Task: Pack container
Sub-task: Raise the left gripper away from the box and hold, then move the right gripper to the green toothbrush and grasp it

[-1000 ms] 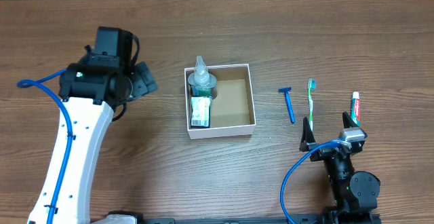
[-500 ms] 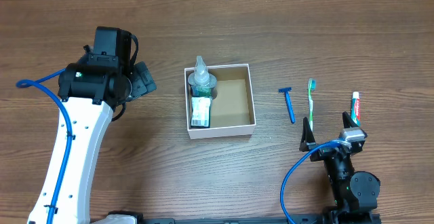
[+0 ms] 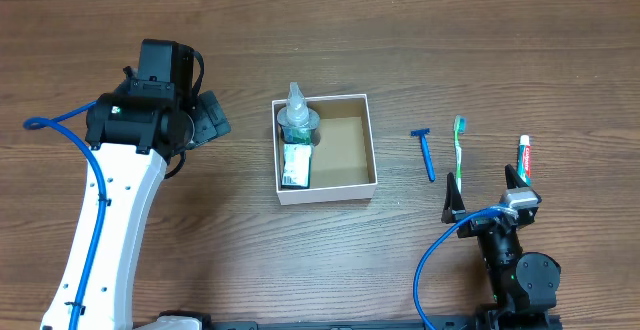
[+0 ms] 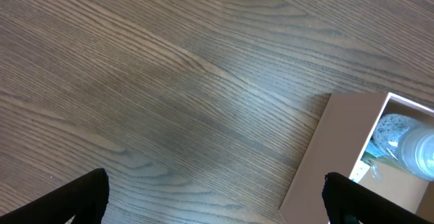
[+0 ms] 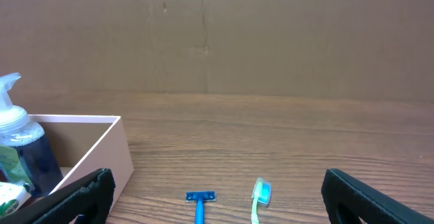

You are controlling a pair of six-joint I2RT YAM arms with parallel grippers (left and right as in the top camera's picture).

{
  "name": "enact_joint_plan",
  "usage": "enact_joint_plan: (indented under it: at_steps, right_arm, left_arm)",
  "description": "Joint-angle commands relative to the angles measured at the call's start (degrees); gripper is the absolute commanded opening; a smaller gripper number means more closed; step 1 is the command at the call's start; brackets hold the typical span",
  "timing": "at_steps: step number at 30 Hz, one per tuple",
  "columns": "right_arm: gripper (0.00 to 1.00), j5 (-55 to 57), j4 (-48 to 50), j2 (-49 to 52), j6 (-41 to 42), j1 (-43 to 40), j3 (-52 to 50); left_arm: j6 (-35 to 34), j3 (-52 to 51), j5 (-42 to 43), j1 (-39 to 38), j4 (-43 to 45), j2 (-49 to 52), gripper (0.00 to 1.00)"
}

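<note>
Left jaws and right jaws both hung open, empty, container [image 3: 326,193] off right of the left pair, and I figured grabbing the razor [image 3: 426,156] ahead might snag the neighbouring toothbrush [image 3: 458,150] too.

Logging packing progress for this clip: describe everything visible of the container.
The container is a square, shallow, open-topped box with white walls outside and brown cardboard inside. It sits flat near the middle of the wooden table. Along its left wall are a clear bottle with a pump-type top, standing upright, and a green-and-white packet. The right part is bare. Nothing else touches it.
</note>
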Motion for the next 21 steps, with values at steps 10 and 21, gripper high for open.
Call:
enact_joint_plan:
  at_steps: [10,21]
  right_arm:
    - [1.00,-5.53,0.70,-0.33,14.88,-0.35,-0.61]
    - [1.00,-14.34,0.28,0.09,28.37,-0.35,1.07]
  left_arm:
    - [0.90,0.92,-0.74,0.09,-0.11,-0.55,1.00]
    - [0.90,0.92,-0.74,0.09,-0.11,-0.55,1.00]
